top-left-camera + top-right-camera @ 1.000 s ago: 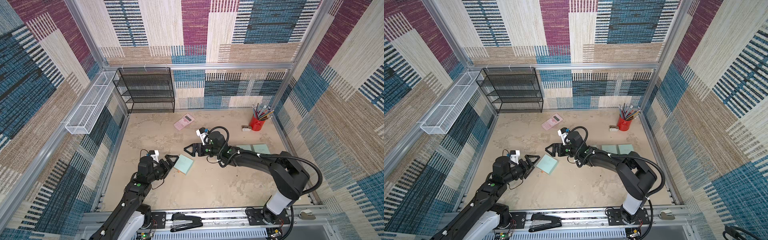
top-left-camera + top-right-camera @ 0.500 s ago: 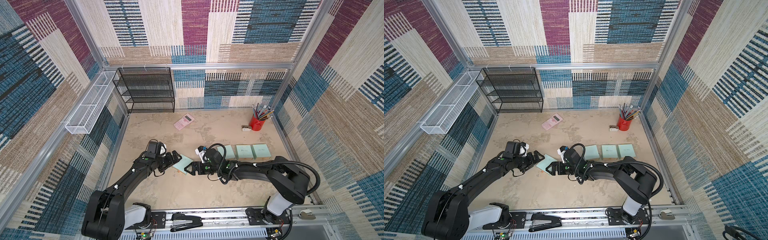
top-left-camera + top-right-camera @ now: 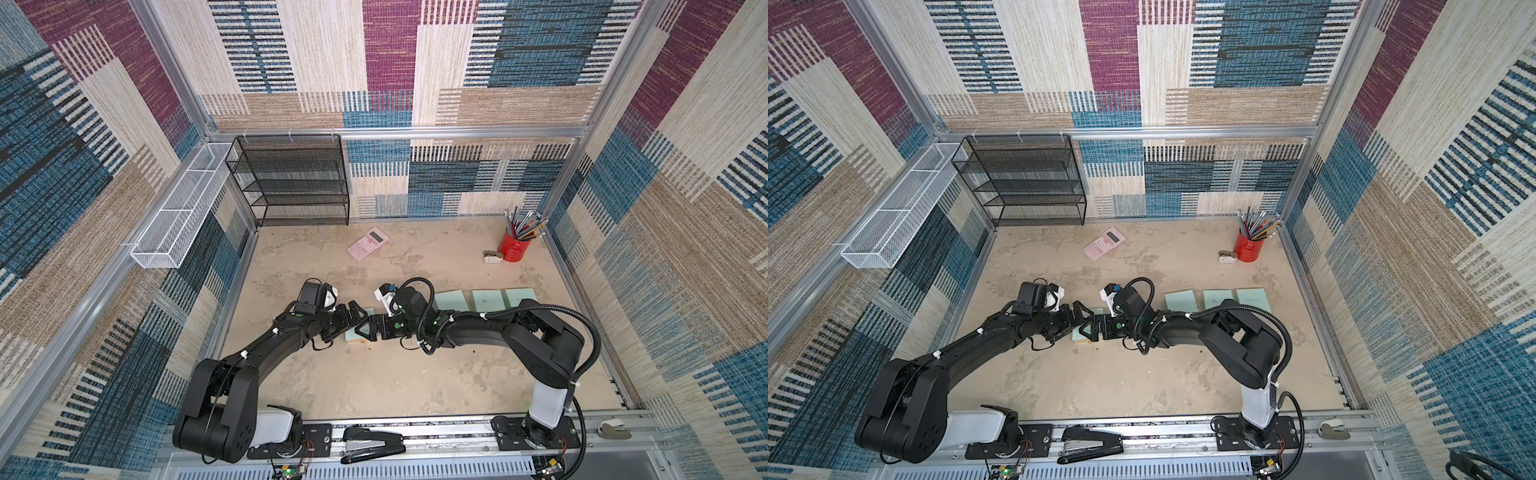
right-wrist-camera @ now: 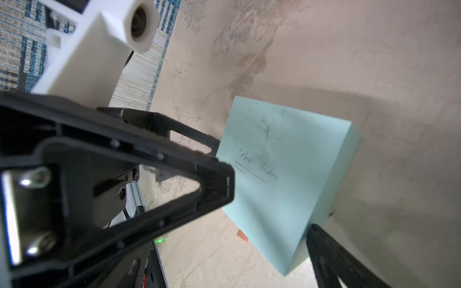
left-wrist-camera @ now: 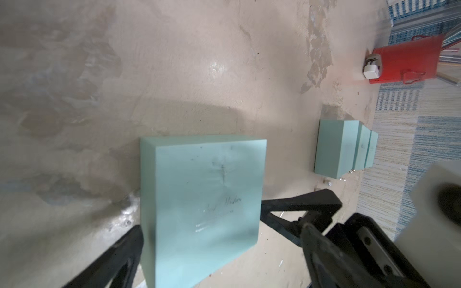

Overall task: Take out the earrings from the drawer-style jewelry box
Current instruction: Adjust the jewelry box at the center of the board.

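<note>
The left gripper [image 3: 351, 321] and right gripper [image 3: 371, 327] face each other, jaws spread wide — a mint-green box [image 5: 199, 199] lies between their fingertips. Behind the right gripper, beside a row of three more boxes [image 5: 334, 149], tiny earrings [image 5: 328, 183] glint on the floor [image 5: 224, 74].

1. A black mesh shelf rack [image 3: 297, 183] stands against the back wall, in the left corner.
2. A white wire basket [image 3: 183, 212] hangs along the left wall.
3. A pink calculator [image 3: 368, 243] lies on the beige floor [image 3: 415, 374] near the rack.
4. A red cup [image 3: 514, 248] of pencils [image 3: 521, 222] stands in the far right corner, with a small white object [image 3: 493, 257] just beside it.
5. A black stapler [image 3: 372, 444] rests on the front rail.
</note>
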`<action>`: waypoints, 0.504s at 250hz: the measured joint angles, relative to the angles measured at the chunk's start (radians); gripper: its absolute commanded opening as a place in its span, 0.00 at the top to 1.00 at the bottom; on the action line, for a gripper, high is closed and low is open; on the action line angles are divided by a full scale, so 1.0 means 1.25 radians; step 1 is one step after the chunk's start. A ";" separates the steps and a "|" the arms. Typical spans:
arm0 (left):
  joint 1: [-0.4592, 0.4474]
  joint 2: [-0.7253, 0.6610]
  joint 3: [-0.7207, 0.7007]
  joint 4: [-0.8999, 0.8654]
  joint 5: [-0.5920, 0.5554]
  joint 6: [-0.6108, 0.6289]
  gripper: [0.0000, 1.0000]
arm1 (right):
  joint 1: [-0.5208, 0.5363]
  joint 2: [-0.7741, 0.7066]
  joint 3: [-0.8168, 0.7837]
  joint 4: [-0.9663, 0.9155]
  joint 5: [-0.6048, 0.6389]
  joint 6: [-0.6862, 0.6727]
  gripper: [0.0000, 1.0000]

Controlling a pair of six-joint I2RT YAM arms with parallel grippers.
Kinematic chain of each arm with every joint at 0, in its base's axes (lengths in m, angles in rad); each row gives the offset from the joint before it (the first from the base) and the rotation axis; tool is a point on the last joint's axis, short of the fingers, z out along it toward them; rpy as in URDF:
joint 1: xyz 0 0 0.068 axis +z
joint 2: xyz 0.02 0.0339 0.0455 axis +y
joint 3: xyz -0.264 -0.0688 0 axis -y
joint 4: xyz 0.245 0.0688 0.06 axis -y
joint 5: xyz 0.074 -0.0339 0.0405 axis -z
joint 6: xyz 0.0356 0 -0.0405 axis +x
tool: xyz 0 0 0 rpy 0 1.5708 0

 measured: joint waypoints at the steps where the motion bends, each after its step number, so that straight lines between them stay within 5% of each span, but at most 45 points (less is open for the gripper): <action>1: 0.000 -0.001 0.000 0.000 0.000 0.000 0.01 | 0.000 0.000 0.000 0.000 -0.001 -0.001 0.01; 48: -0.013 -0.013 0.022 -0.052 -0.038 0.006 0.02 | -0.012 -0.023 -0.018 0.008 -0.009 -0.020 0.01; 126: -0.138 0.031 0.161 -0.248 -0.197 0.027 0.01 | -0.061 -0.319 -0.211 -0.003 0.098 -0.020 0.01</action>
